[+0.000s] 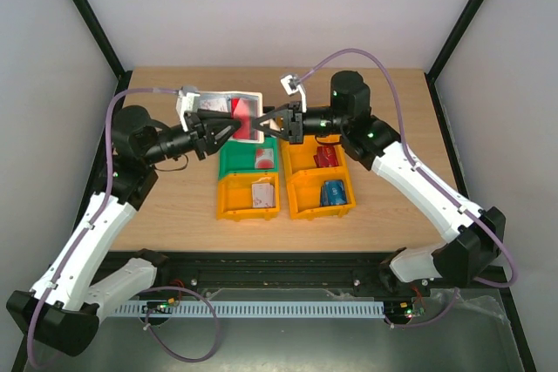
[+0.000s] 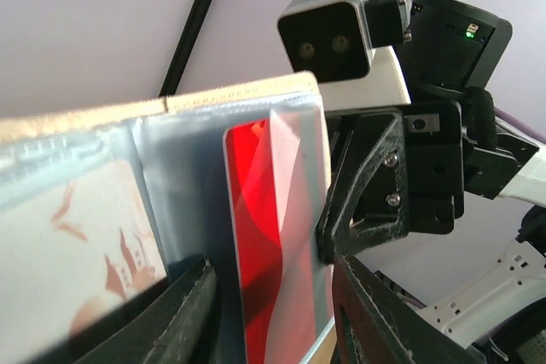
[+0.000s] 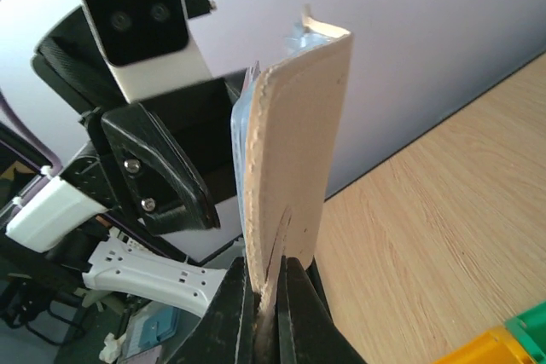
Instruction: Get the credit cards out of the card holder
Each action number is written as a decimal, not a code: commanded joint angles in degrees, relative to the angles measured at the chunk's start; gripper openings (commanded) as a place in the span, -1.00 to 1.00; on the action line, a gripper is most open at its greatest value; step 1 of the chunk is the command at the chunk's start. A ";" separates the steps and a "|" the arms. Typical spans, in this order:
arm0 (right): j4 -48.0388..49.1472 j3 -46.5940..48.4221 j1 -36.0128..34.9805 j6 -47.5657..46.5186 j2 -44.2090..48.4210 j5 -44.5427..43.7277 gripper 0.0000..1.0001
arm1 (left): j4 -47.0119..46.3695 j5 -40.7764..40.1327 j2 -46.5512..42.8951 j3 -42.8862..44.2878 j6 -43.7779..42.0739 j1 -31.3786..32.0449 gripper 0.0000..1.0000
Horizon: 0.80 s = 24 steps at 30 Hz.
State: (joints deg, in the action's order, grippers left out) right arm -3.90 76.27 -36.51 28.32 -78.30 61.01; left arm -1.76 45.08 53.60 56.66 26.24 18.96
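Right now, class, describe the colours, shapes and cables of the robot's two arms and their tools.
The left arm and right arm share white link shells and black joints. The left tool and right tool are black, two-fingered. A purple cable loops along each arm. Each wrist carries a white-cased, black-faced camera; green lights glow on joints.

Left arm (image 1: 87,233), right arm (image 1: 418,182): white link shells, black joints and black bases.
Cable (image 1: 112,119): lilac, one looped along each arm.
Lamp (image 1: 335,93): small, green, on the right arm's black wrist housing.
Left gripper (image 1: 234,128), right gripper (image 1: 264,124): matte black, triangular frames, silver screws (image 2: 391,159).
Wrist camera (image 3: 136,10): pale grey box, black face, two lenses.
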 commanded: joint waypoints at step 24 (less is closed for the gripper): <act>20.20 -1.53 -0.31 7.83 -3.24 8.30 -0.74 | -8.50 8.42 -2.22 -3.01 0.83 0.90 -0.95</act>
State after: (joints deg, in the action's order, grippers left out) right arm 9.96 75.18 -36.51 32.49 -81.12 67.24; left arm -6.90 51.46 51.37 54.24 26.57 19.92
